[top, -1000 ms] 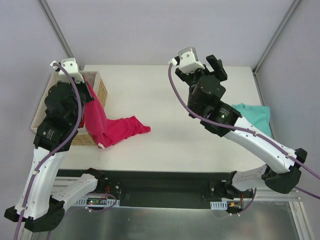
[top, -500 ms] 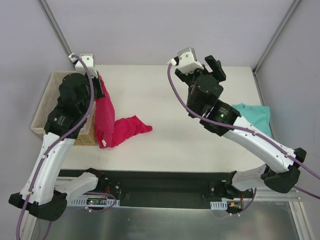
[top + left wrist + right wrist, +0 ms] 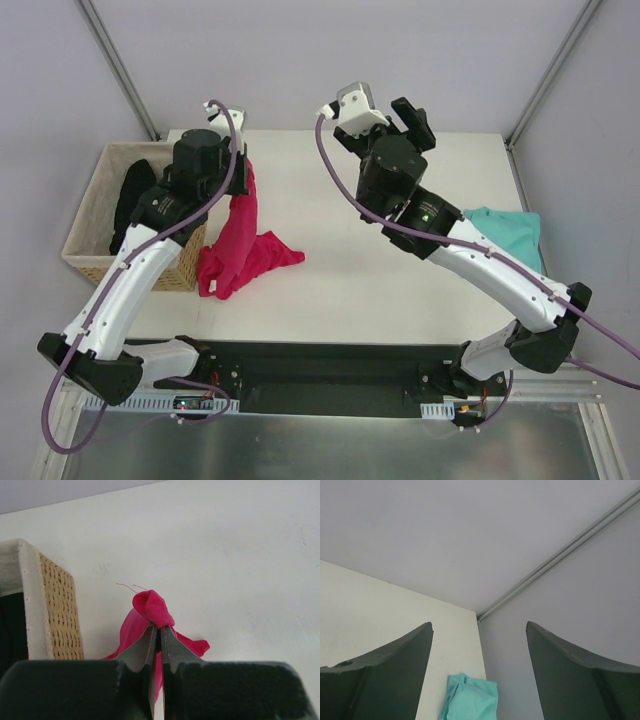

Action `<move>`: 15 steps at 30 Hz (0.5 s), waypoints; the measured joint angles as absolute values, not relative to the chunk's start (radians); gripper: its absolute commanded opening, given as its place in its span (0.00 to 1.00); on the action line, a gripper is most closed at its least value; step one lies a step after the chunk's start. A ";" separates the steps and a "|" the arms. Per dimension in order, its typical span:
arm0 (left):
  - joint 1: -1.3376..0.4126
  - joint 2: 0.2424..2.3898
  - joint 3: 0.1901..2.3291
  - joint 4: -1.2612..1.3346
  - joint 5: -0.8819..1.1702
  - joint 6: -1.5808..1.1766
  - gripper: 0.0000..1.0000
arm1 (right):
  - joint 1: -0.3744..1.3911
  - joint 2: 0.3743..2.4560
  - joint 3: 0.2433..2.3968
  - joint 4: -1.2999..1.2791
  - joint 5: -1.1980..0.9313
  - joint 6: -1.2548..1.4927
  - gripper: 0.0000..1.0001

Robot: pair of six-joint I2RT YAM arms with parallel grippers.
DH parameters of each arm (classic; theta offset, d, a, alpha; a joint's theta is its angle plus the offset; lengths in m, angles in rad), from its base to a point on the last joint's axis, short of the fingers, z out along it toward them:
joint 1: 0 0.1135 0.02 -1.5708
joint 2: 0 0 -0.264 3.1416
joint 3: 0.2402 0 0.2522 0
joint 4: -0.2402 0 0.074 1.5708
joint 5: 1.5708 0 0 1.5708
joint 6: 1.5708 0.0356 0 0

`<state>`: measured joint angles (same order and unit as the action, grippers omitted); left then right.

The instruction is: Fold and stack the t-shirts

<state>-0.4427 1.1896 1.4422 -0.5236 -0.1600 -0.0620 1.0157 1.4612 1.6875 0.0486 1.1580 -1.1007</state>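
The magenta-pink t-shirt (image 3: 238, 235) hangs bunched from my left gripper (image 3: 243, 168), its lower part resting on the table just right of the basket. In the left wrist view the left gripper (image 3: 160, 628) is shut on a knot of the pink cloth (image 3: 151, 605). The teal t-shirt (image 3: 507, 232) lies folded at the table's right edge and also shows low in the right wrist view (image 3: 470, 700). My right gripper (image 3: 410, 118) is raised over the back middle of the table. It is open with nothing between its fingers (image 3: 480, 625).
A wicker basket (image 3: 82, 222) stands at the table's left edge with a black garment (image 3: 133, 200) inside; its woven wall (image 3: 57, 612) is close on the left in the left wrist view. The white table (image 3: 340, 270) ends at grey walls behind and to the right.
My left arm has swung right from over the basket, carrying the pink t-shirt out over the table. The right gripper has shifted slightly left, still open.
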 measured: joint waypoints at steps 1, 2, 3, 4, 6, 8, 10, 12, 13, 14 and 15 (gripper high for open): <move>-0.450 1.202 1.449 -0.524 -0.155 -0.062 0.00 | 1.016 1.470 1.697 0.050 1.158 -1.106 0.79; -0.460 1.217 1.456 -0.524 -0.147 -0.062 0.00 | 1.016 1.478 1.705 0.054 1.157 -1.111 0.79; -0.471 1.232 1.463 -0.525 -0.140 -0.062 0.00 | 1.016 1.485 1.714 0.057 1.157 -1.116 0.79; -0.484 1.246 1.470 -0.525 -0.135 -0.062 0.00 | 1.016 1.492 1.720 0.064 1.156 -1.122 0.79; -0.508 1.266 1.476 -0.527 -0.126 -0.062 0.00 | 1.016 1.499 1.727 0.075 1.157 -1.135 0.79; -0.533 1.286 1.482 -0.534 -0.116 -0.062 0.00 | 1.014 1.502 1.728 0.086 1.159 -1.153 0.79; -0.557 1.308 1.491 -0.538 -0.110 -0.062 0.00 | 1.010 1.503 1.730 0.101 1.163 -1.170 0.79; -0.583 1.336 1.502 -0.540 -0.105 -0.062 0.00 | 1.003 1.503 1.732 0.115 1.168 -1.188 0.79; -0.595 1.349 1.507 -0.542 -0.104 -0.062 0.00 | 0.999 1.504 1.736 0.122 1.169 -1.196 0.79; -0.609 1.365 1.515 -0.546 -0.102 -0.062 0.00 | 0.996 1.504 1.740 0.128 1.173 -1.206 0.79; -0.618 1.378 1.520 -0.546 -0.100 -0.062 0.00 | 0.993 1.505 1.747 0.135 1.175 -1.215 0.78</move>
<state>-0.6178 1.3777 1.5204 -0.5465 -0.0998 -0.0620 0.9928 1.5047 1.7470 0.1349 1.1748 -1.2152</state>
